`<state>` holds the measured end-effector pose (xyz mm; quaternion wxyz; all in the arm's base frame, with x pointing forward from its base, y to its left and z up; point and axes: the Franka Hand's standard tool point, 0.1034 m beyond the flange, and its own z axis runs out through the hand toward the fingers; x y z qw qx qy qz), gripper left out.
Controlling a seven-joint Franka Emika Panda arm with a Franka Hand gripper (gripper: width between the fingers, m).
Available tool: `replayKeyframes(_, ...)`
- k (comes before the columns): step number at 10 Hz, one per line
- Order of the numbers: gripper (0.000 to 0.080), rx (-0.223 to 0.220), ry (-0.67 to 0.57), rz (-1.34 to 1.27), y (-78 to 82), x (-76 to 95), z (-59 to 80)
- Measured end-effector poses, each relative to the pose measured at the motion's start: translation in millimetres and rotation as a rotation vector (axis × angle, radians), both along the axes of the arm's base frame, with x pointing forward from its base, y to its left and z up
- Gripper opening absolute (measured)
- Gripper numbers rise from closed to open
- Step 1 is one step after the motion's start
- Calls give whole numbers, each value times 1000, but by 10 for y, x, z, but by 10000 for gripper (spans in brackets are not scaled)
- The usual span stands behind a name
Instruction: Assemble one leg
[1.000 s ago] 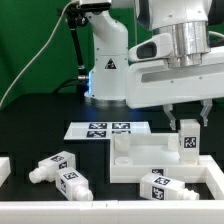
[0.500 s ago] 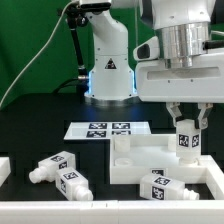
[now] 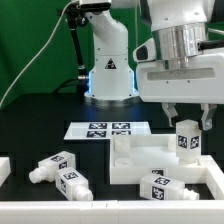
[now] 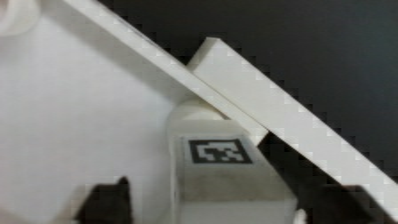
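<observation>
Your hand (image 3: pixel 187 122) is opening around the leg (image 3: pixel 186 139). In the exterior view its two fingers (image 3: pixel 172 116) flank the top of the post. Two black-and-white tags face the camera just below the fingertips.

In the wrist view, the same leg runs down between the two dark fingers, with a tag on the face you see. The fingers are moving away from the post, though the blur hides the exact gap.

Directly under the hand, the lower end of the leg meets the near right corner of the large white block (image 3: pixel 140 158) on the exterior view's right. You cannot tell from either view whether the peg end is seated in the block or only resting against it.

Below the hand and nearer the camera, one loose leg (image 3: pixel 162 186) lies on its side against the front of the block. Farther out, toward the exterior view's left, two more loose legs (image 3: pixel 52 166) lie close together on the black counter (image 3: pixel 30 130), well apart from the hand.

Behind the block, to the exterior view's left of the hand, the marker board (image 3: pixel 108 129) lies flat on the counter. The arm's white base (image 3: pixel 108 70) stands beyond it.
</observation>
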<state>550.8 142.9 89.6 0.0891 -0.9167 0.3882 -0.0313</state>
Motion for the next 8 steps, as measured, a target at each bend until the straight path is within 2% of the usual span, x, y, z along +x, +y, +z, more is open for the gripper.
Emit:
replayKeyframes(1, 585, -20, -15, 101, 12, 1, 4)
replayKeyframes(2, 638, -44, -35, 240, 7, 22, 24)
replayKeyframes(3, 646, -60, -50, 390, -37, 50, 40)
replayKeyframes(5, 649, -96, -70, 653, -68, 67, 25)
replayKeyframes(8, 649, -141, -99, 915, -54, 61, 18)
